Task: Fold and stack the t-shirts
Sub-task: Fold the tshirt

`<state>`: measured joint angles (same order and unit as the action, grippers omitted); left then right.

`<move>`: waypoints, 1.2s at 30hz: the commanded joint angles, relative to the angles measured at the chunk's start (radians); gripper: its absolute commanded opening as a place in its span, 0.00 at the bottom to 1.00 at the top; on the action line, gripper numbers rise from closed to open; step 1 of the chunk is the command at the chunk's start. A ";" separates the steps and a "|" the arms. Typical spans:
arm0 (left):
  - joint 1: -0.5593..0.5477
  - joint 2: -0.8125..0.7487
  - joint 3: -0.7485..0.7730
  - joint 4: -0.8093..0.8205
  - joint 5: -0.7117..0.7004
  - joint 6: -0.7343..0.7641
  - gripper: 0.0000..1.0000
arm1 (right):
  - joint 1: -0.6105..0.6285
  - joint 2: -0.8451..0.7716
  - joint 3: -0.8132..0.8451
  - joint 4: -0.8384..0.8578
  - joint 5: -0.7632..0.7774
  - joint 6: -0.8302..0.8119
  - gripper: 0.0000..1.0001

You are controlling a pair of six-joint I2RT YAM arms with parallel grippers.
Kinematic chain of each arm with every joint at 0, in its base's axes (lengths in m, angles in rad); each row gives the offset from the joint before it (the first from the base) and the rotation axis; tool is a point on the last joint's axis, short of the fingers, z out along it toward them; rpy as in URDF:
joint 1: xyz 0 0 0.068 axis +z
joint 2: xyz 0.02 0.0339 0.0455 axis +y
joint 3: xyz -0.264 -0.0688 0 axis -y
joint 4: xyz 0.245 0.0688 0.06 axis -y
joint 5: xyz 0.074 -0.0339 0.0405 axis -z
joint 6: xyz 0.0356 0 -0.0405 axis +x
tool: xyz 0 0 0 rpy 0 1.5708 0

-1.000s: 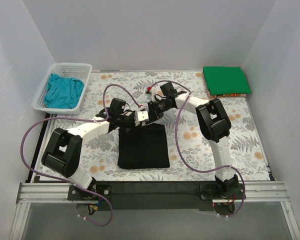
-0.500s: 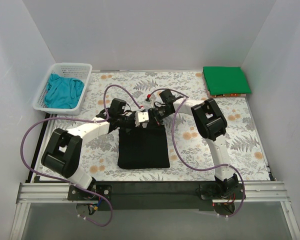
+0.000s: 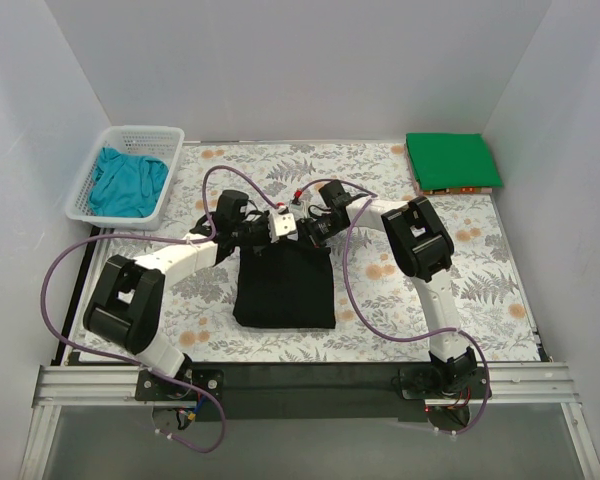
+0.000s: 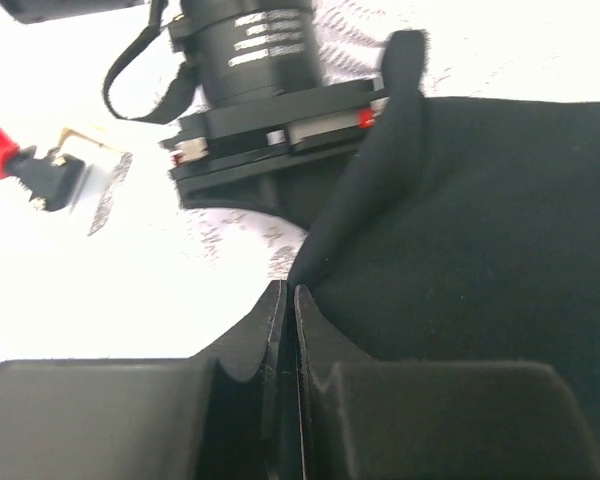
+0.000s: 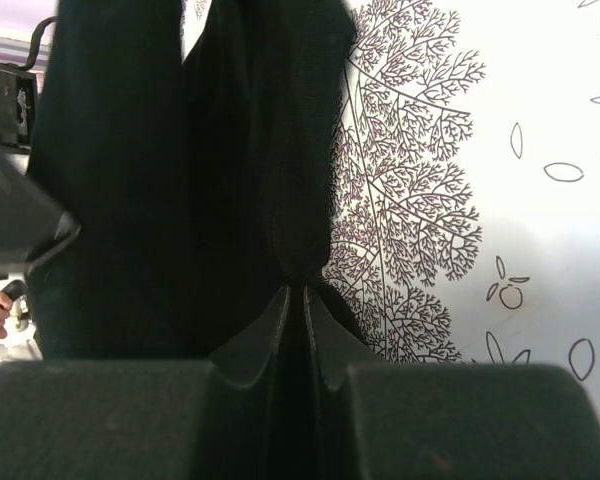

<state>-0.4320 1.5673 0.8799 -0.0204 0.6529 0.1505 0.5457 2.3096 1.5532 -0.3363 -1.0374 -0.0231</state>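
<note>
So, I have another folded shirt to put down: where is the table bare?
Bare table lies along the far edge between the basket and the green shirt, and right of the right arm. Crowded: the middle, where both jaws pinch the black shirt's far edge.

From above I see the large black cotton t-shirt (image 3: pixel 285 292) lying as a folded rectangle in the middle, its far edge at my left gripper (image 3: pixel 278 236) and right gripper (image 3: pixel 308 232), which sit side by side. The bright green folded t-shirt (image 3: pixel 450 160) lies far right. The teal blue t-shirt (image 3: pixel 128 180) is crumpled in the white plastic mesh basket (image 3: pixel 145 130), far left
</note>
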 commanded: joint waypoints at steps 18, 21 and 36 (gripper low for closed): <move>0.026 0.079 -0.042 0.244 -0.061 -0.044 0.00 | -0.076 -0.041 0.182 -0.090 0.235 -0.050 0.39; 0.035 0.123 0.054 0.179 -0.090 -0.142 0.07 | -0.147 -0.082 0.252 -0.139 0.321 -0.095 0.59; 0.148 -0.100 0.164 -0.141 0.164 -0.853 0.49 | -0.224 -0.351 0.050 -0.227 0.146 -0.067 0.66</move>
<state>-0.2958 1.5574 1.1229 -0.0628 0.6937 -0.4992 0.2741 1.9739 1.6863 -0.5259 -0.8204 -0.1047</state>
